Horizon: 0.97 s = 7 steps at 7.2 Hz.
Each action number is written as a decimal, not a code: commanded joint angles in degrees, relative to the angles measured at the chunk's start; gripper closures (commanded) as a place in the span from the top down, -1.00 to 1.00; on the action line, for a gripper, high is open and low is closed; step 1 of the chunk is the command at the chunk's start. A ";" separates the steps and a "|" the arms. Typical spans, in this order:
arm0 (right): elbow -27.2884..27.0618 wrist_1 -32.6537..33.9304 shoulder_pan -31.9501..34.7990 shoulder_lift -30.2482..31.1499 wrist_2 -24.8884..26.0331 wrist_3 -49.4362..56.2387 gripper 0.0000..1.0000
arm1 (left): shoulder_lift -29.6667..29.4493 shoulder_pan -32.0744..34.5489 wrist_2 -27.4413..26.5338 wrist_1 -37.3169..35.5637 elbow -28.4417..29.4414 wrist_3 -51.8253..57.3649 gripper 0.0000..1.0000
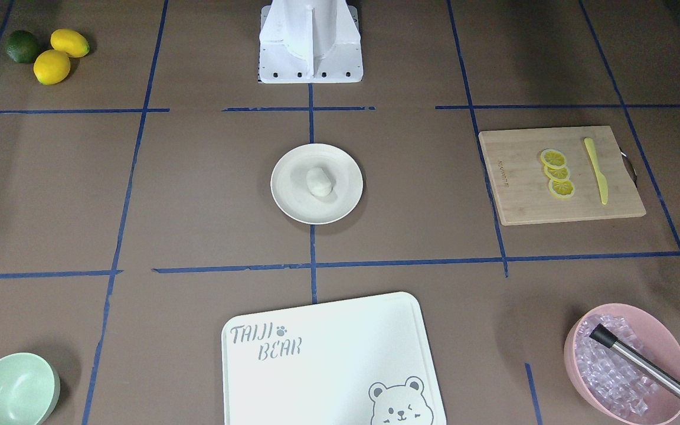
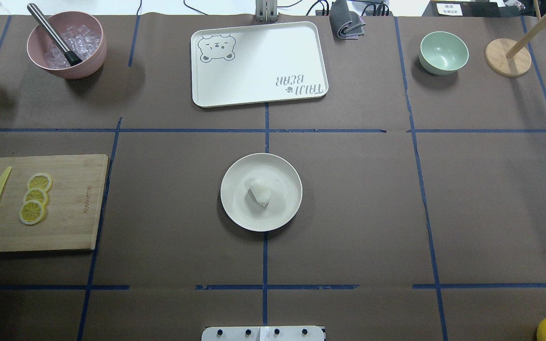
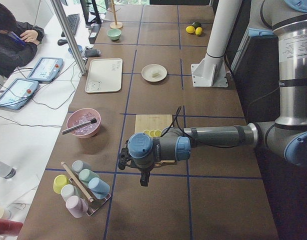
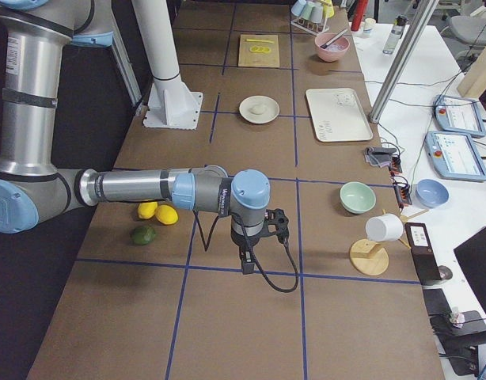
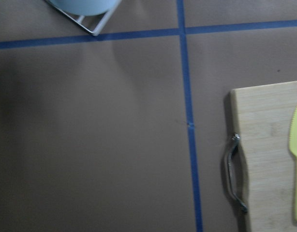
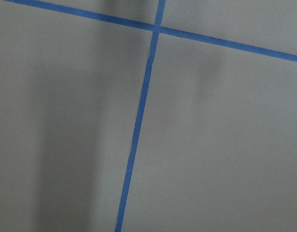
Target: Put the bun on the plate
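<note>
1. Currently, the bun (image 2: 260, 191) is lying at the middle of the plate (image 2: 237, 210), resting on its floor and apart from both grippers.
2. From overhead, the plate is sitting at the table's centre. The bear-print tray (image 2: 259, 66) is lying at its 12 o'clock and the cutting board (image 2: 64, 203) at its 9 o'clock, both well apart from it.
3. The left gripper (image 3: 143, 179) is hanging over the table just off the cutting board's end. It is showing only from the side, so I cannot tell how far its jaws are parted, but it is holding nothing.
4. The right gripper (image 4: 247, 263) is hanging near the lemons (image 4: 166, 214), and it is empty too, though I cannot tell how far its jaws are parted either.
</note>
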<state>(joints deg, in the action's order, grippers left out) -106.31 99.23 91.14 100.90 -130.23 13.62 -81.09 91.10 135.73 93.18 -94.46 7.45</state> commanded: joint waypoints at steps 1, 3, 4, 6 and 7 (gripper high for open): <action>0.05 0.00 0.00 0.00 -0.02 -0.09 1.00 | 0.06 0.05 -0.82 0.25 -0.11 0.11 1.00; 0.05 0.00 0.00 -0.09 -0.02 -0.18 1.00 | 0.41 -0.04 -0.64 0.33 0.51 0.19 1.00; 0.05 0.00 0.00 -0.09 -0.02 -0.18 1.00 | 0.58 -0.04 -0.73 0.25 -0.01 0.28 1.00; 0.05 0.00 0.00 -0.09 -0.02 -0.26 1.00 | 0.58 -0.04 -0.73 0.42 0.51 0.28 1.00; 0.05 0.00 0.00 -0.18 -0.11 -0.44 1.00 | 0.58 -0.04 -0.73 0.42 0.51 0.28 1.00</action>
<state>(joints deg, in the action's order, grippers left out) -106.26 99.23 91.14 100.78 -130.28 13.33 -80.54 91.06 135.00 93.59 -94.04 7.73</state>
